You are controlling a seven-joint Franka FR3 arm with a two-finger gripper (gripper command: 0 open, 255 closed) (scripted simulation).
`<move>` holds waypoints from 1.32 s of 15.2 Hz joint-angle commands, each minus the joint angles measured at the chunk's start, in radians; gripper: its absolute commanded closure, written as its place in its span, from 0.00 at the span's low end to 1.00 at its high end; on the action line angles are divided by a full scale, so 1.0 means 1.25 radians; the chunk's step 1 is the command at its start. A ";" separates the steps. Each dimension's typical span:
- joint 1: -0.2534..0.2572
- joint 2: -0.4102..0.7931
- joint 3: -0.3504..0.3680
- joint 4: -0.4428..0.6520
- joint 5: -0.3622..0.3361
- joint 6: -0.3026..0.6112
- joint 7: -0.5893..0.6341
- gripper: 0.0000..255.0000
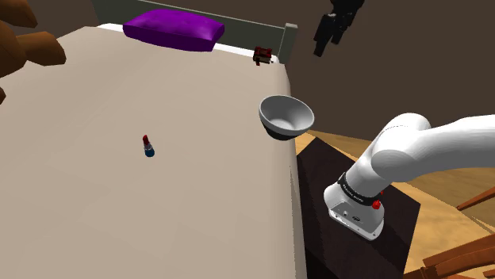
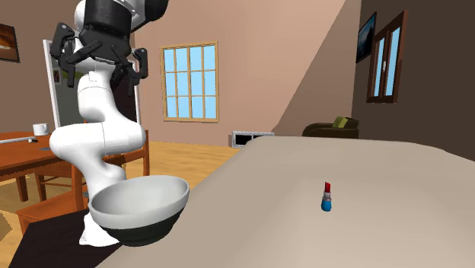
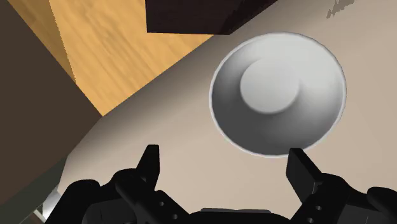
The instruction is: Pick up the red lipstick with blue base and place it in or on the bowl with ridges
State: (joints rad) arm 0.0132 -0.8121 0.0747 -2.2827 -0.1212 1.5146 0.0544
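The beige bed (image 1: pixel 159 214) carries a small red lipstick (image 1: pixel 147 146) standing upright on its blue base near the middle. A grey-white bowl (image 1: pixel 285 116) sits at the bed's edge on the shoulder view's right. A purple pillow (image 1: pixel 174 29) lies at the far end.

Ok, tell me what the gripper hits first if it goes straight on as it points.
Probably the near rim of the bowl, or the bed right beside it: the open gripper points down at both from high up. Depth is unclear; nothing else lies between.

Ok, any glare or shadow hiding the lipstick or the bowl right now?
Shoulder view: lipstick evenly lit, no glare; bowl dark underneath. Second exterior view: both clear, bowl's underside shaded. Wrist view: bowl's inside softly shaded, beyond the open tool.
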 commanded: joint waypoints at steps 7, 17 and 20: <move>0.007 0.033 0.103 -0.041 0.085 0.057 0.169 0.00; 0.000 0.186 0.282 -0.018 0.191 0.183 0.445 0.00; -0.010 0.254 0.338 0.011 0.202 0.224 0.530 0.00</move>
State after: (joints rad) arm 0.0079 -0.5267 0.4768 -2.2877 0.1294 1.7803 0.6815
